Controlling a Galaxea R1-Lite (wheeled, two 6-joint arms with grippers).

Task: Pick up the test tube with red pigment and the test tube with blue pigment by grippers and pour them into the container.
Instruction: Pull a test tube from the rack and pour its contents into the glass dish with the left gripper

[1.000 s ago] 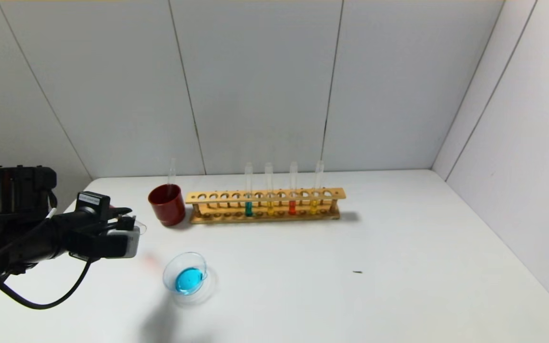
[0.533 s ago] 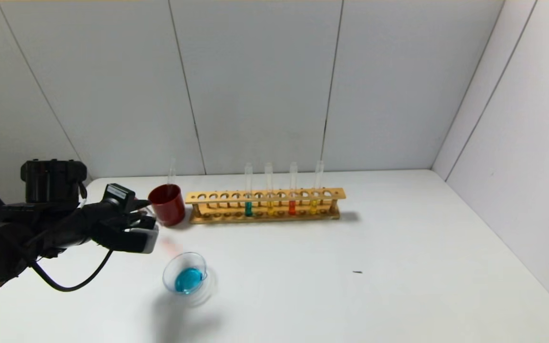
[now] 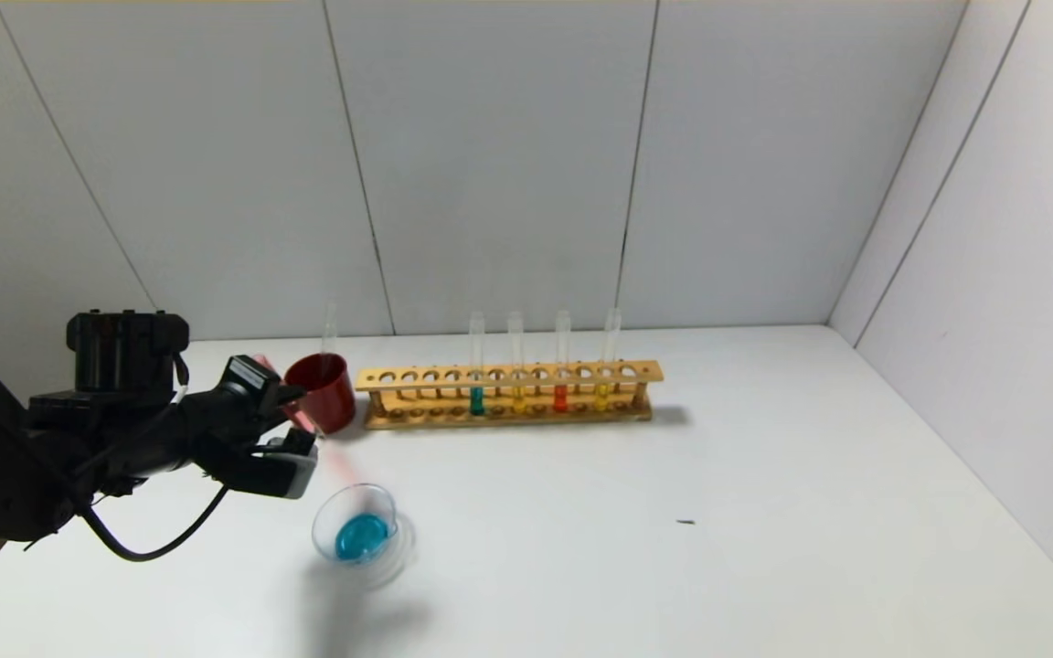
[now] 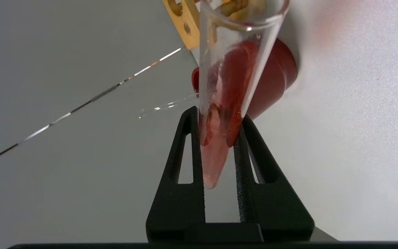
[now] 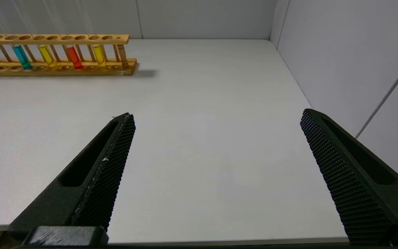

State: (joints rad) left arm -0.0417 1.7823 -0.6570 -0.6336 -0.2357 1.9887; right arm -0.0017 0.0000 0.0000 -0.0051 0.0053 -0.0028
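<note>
My left gripper [image 3: 303,422] is shut on a tilted test tube with red pigment [image 4: 219,138]. It hovers beside the dark red cup [image 3: 321,391], left of and above the container [image 3: 371,493]. The tube's rounded end sits between the fingers [image 4: 188,138], and its open mouth points away from the wrist. In the head view the tube is a pink blur slanting down toward the container. The container is a clear glass dish holding cyan-blue liquid. A tube with teal liquid is in view. My right gripper [image 5: 218,114] is open and empty over the table's front right.
A wooden rack [image 3: 508,393] at the back holds teal, yellow, orange-red [image 3: 560,395] and yellow tubes. An empty clear tube [image 3: 330,327] stands in the dark red cup. White walls stand behind and to the right.
My left gripper has moved right and toward the back with the red tube, from the table's left edge to beside the dark red cup. The dish and rack have not moved.
</note>
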